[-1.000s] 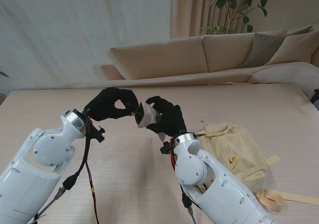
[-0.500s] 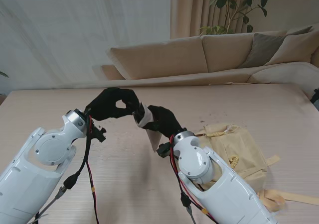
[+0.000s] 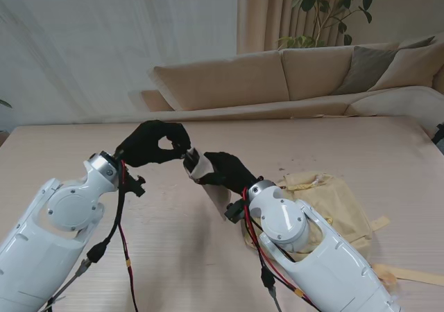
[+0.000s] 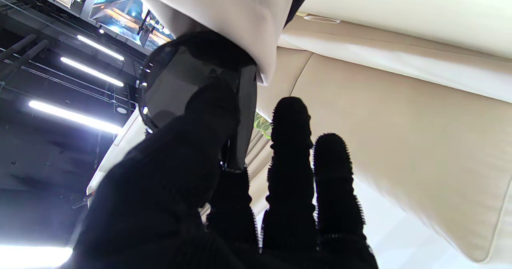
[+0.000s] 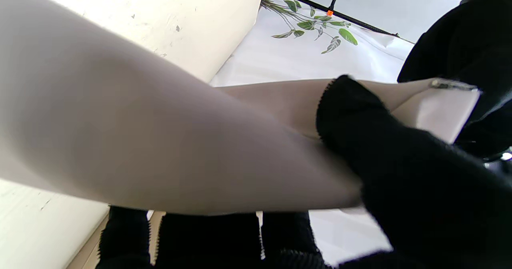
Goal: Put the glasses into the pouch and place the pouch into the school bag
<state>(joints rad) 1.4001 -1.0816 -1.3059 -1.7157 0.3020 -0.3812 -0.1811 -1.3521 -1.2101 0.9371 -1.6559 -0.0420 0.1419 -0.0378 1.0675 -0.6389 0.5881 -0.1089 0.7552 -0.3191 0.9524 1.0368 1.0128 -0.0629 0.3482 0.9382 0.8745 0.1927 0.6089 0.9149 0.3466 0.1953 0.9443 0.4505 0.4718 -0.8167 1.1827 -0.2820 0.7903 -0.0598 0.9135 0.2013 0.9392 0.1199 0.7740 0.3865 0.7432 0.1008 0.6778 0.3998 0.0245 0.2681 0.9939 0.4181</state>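
Living-room kind of setup here: white curtain across the upper left of the stand view, a beige sofa point(image 3: 291, 76) along the back, a leafy plant point(image 3: 326, 10) in the upper right corner, and a big light wooden table point(image 3: 69, 152) filling the lower half. Starting at the left of the frame, the white left arm comes up from the bottom corner and its black-gloved left hand point(image 3: 151, 144) sits just left of centre, raised off the table, thumb and fingers pinched on the glasses point(image 4: 200, 85). In the left wrist view you can see a dark tinted lens held between thumb and forefinger, with its far end tucked into the mouth of the pouch point(image 3: 201, 166). The pouch is pale grey-white fabric, held up right at the middle of the frame, and the right hand point(image 3: 225, 172) is clamped around it from the right, fingers wrapped over the cloth. Further right, toward the lower right of the frame, the tan school bag point(image 3: 333, 201) lies flat on the table, partly covered by the right arm, its straps trailing toward the right edge.
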